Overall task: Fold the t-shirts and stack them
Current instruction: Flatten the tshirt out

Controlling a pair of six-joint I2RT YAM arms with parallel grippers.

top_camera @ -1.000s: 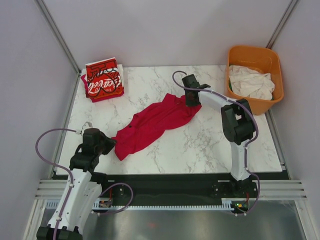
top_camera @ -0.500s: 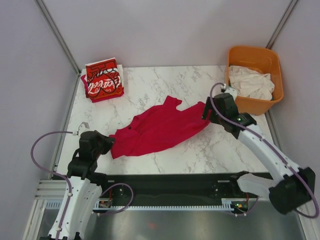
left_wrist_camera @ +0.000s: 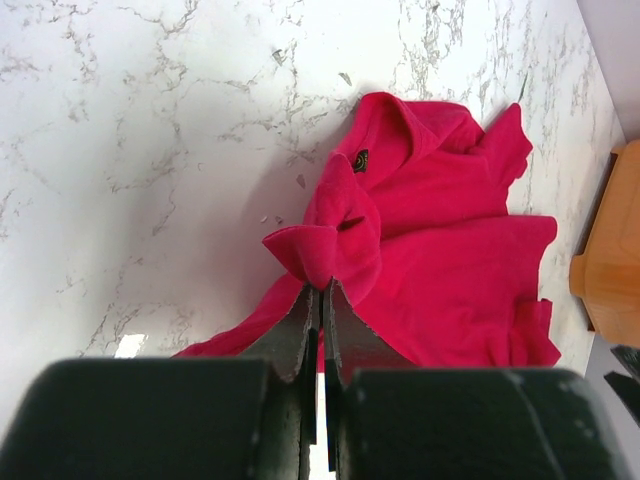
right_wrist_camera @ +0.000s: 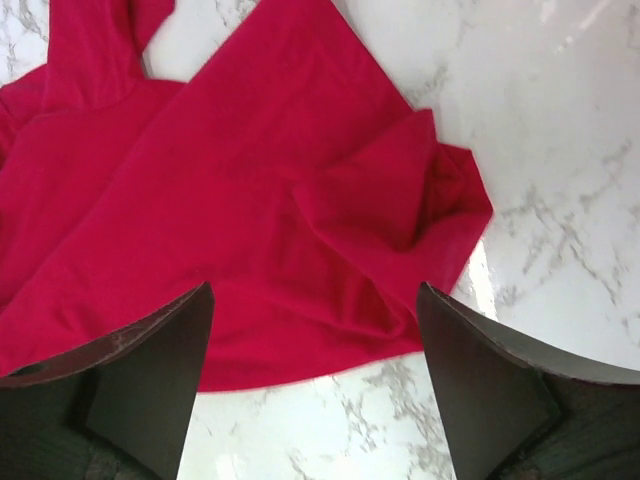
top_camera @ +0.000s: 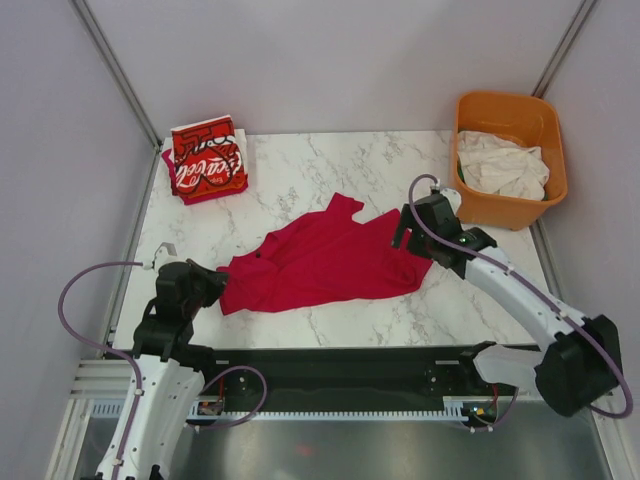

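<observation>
A plain crimson t-shirt [top_camera: 320, 262] lies crumpled and partly spread across the middle of the marble table [top_camera: 330, 160]. My left gripper [top_camera: 207, 285] is shut on a bunched fold at the shirt's left end [left_wrist_camera: 335, 240], pinched at the jaw tips [left_wrist_camera: 322, 287]. My right gripper [top_camera: 408, 232] hovers open just above the shirt's right end [right_wrist_camera: 250, 180], its fingers wide apart [right_wrist_camera: 315, 300] with nothing between them. A folded red Coca-Cola t-shirt [top_camera: 207, 160] lies at the back left corner. Off-white t-shirts [top_camera: 502, 165] are heaped in the tub.
The orange plastic tub [top_camera: 548, 125] stands off the table's back right corner, and its side shows in the left wrist view [left_wrist_camera: 610, 270]. Grey walls enclose the table at the back and on both sides. A black rail runs along the near edge.
My right gripper pulled the shirt's right end toward the near right, let go and opened. The shirt now lies wider. My left gripper stayed shut on its fold and drew slightly back.
</observation>
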